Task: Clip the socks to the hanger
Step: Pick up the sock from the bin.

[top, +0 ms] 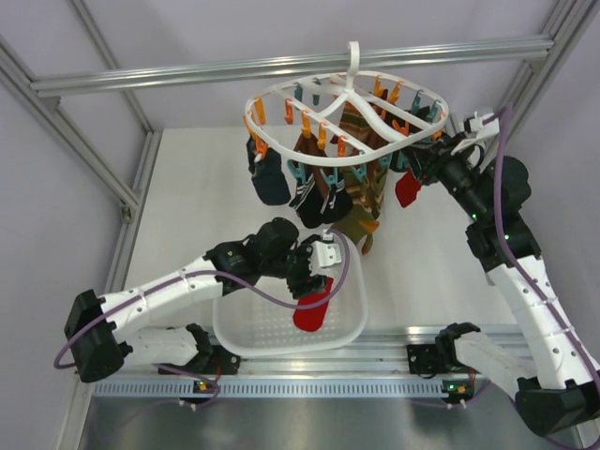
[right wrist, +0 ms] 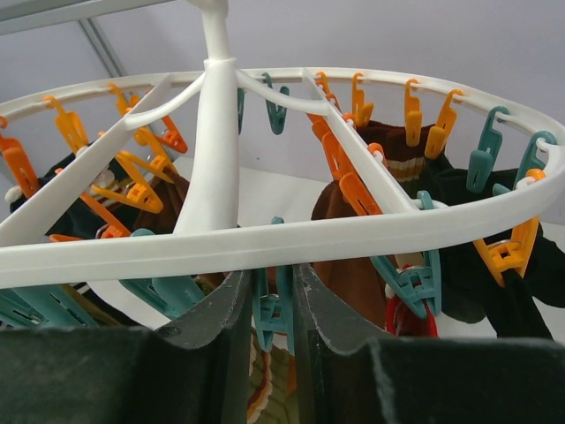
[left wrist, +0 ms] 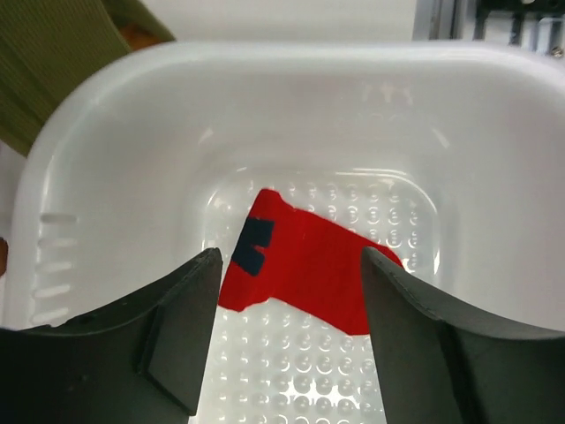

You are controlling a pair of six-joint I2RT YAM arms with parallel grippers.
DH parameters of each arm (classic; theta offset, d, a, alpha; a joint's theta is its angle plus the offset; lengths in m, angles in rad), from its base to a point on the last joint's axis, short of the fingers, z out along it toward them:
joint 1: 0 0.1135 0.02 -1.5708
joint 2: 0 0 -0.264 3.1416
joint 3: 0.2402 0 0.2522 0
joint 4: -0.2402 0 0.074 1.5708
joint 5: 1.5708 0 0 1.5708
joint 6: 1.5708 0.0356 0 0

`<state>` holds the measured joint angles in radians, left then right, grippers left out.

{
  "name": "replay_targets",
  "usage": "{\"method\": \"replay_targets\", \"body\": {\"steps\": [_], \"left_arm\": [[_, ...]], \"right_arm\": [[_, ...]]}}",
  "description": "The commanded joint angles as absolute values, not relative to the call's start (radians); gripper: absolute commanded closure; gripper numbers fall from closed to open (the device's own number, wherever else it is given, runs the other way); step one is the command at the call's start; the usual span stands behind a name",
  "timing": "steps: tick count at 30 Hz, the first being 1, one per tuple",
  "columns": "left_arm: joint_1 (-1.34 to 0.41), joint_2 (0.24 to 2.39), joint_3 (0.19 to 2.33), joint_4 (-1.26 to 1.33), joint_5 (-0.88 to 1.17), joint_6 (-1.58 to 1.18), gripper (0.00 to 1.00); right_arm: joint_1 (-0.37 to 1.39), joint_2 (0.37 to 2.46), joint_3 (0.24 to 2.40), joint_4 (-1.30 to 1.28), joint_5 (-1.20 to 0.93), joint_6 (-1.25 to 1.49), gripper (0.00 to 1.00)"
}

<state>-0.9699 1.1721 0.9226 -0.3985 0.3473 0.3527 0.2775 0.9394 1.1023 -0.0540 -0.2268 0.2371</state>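
Red sock [left wrist: 309, 274] — beneath the spread left gripper [left wrist: 290, 258].

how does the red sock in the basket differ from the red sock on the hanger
The basket sock lies flat on the basket floor; the hanger sock dangles from the hanger rim. The basket sock is loose below the open left end effector; the hanger sock is held by a teal clip. Both are bright red.
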Motion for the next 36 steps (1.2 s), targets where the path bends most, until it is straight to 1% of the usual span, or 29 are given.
{"method": "replay_targets", "body": {"steps": [1, 2, 4, 8, 10, 14, 18, 21, 22, 23, 24, 25, 26, 27, 28, 29, 31, 33, 34, 36], "left_arm": [[-0.966, 1.166, 0.891, -0.399, 0.252, 0.281, 0.31], [-0.966, 1.152, 0.853, -0.378, 0.233, 0.278, 0.27], [-0.966, 1.138, 0.824, -0.327, 0.233, 0.311, 0.27], [-0.968, 1.138, 0.754, -0.281, 0.327, 0.554, 0.25], [-0.973, 1.163, 0.738, -0.197, 0.275, 0.618, 0.25], [-0.971, 1.277, 0.767, -0.144, 0.221, 0.731, 0.24], [-0.973, 1.344, 0.779, -0.109, 0.228, 0.775, 0.25], [-0.973, 1.39, 0.793, -0.139, 0.253, 0.813, 0.41], [-0.973, 1.397, 0.802, -0.144, 0.247, 0.802, 0.5], [-0.973, 1.411, 0.833, -0.155, 0.238, 0.749, 0.68], [-0.966, 1.413, 0.851, -0.173, 0.21, 0.712, 0.83], [-0.959, 1.404, 0.882, -0.17, 0.201, 0.609, 0.93], [-0.947, 1.394, 0.894, -0.167, 0.196, 0.545, 1.0], [-0.909, 1.379, 0.903, -0.163, 0.205, 0.475, 1.0], [-0.884, 1.361, 0.911, -0.161, 0.259, 0.407, 1.0], [-0.861, 1.317, 0.91, -0.155, 0.276, 0.274, 1.0], [-0.821, 1.248, 0.885, -0.134, 0.291, 0.104, 1.0], [-0.795, 1.207, 0.862, -0.126, 0.298, 0.002, 1.0], [-0.787, 1.195, 0.841, -0.123, 0.301, -0.102, 1.0], [-0.769, 1.163, 0.818, -0.129, 0.307, -0.184, 1.0]], "right_arm": [[0.296, 0.965, 1.16, -0.034, -0.199, 0.253, 1.0], [0.298, 0.965, 1.158, -0.034, -0.196, 0.255, 1.0], [0.299, 0.963, 1.157, -0.032, -0.193, 0.255, 1.0], [0.301, 0.965, 1.144, -0.026, -0.192, 0.253, 1.0], [0.301, 0.966, 1.14, -0.021, -0.192, 0.255, 1.0], [0.302, 0.968, 1.135, -0.02, -0.19, 0.252, 1.0], [0.301, 0.976, 1.137, -0.017, -0.189, 0.245, 1.0], [0.301, 0.976, 1.132, -0.012, -0.186, 0.242, 1.0], [0.301, 0.976, 1.131, -0.011, -0.186, 0.241, 1.0], [0.302, 0.974, 1.126, -0.012, -0.184, 0.239, 1.0], [0.301, 0.973, 1.124, -0.009, -0.184, 0.241, 1.0], [0.301, 0.971, 1.121, -0.009, -0.184, 0.239, 1.0], [0.301, 0.965, 1.117, -0.009, -0.184, 0.238, 1.0], [0.301, 0.966, 1.115, -0.008, -0.184, 0.235, 1.0], [0.302, 0.966, 1.115, -0.011, -0.184, 0.235, 1.0], [0.301, 0.966, 1.114, -0.011, -0.184, 0.236, 1.0], [0.302, 0.966, 1.112, -0.011, -0.187, 0.235, 1.0], [0.301, 0.965, 1.108, -0.008, -0.189, 0.235, 1.0], [0.301, 0.966, 1.106, -0.008, -0.19, 0.235, 1.0], [0.301, 0.966, 1.101, -0.008, -0.192, 0.235, 1.0]]}}
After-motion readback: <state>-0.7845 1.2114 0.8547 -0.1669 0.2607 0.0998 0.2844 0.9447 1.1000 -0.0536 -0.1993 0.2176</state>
